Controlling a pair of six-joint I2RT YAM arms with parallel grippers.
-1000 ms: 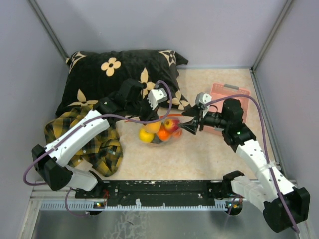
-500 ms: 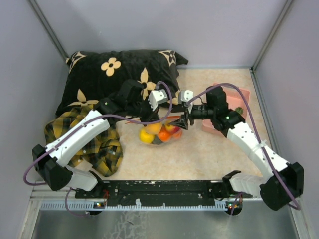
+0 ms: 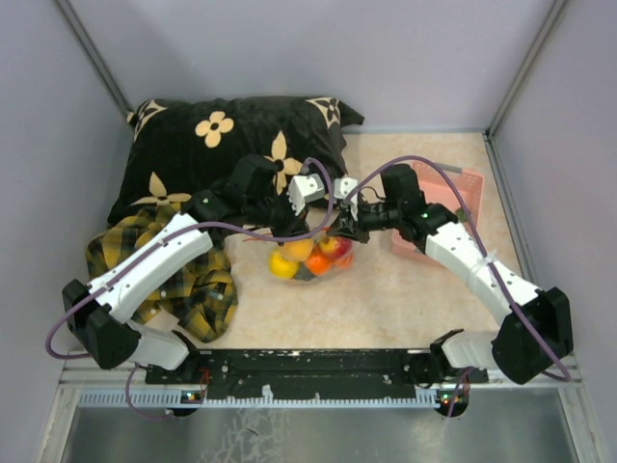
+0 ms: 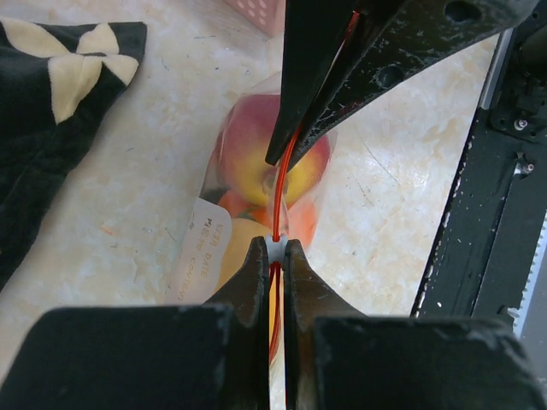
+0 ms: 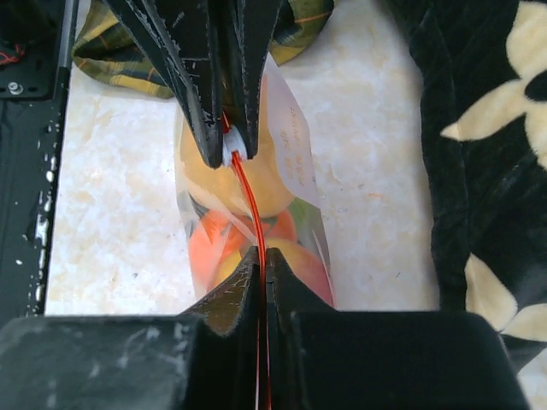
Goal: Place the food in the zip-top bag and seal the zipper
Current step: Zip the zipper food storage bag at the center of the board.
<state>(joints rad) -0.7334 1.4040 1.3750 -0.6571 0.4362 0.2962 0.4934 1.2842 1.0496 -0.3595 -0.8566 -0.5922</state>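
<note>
The clear zip-top bag [image 3: 310, 260] hangs over the beige table top between my two grippers, with the food inside: a red apple [image 3: 334, 247], an orange [image 3: 315, 262] and a yellow lemon [image 3: 282, 262]. The red-orange zipper [image 4: 283, 171] runs as a thin line between the two grippers. My left gripper [image 4: 273, 248] is shut on the zipper's white slider. My right gripper [image 5: 262, 253] is shut on the zipper [image 5: 249, 196]. In the top view the left gripper [image 3: 301, 230] and right gripper [image 3: 335, 230] stand close together above the fruit.
A pink basket [image 3: 453, 185] stands to the right of the bag, behind the right arm. A black flowered pillow [image 3: 222, 145] lies at the back left, and a yellow-black plaid cloth [image 3: 193, 282] at the left under the left arm. A black rail [image 3: 308, 365] runs along the near edge.
My right arm swung left from beside the pink basket to the bag, and its jaws went from open to shut on the zipper. The left gripper kept its hold.
</note>
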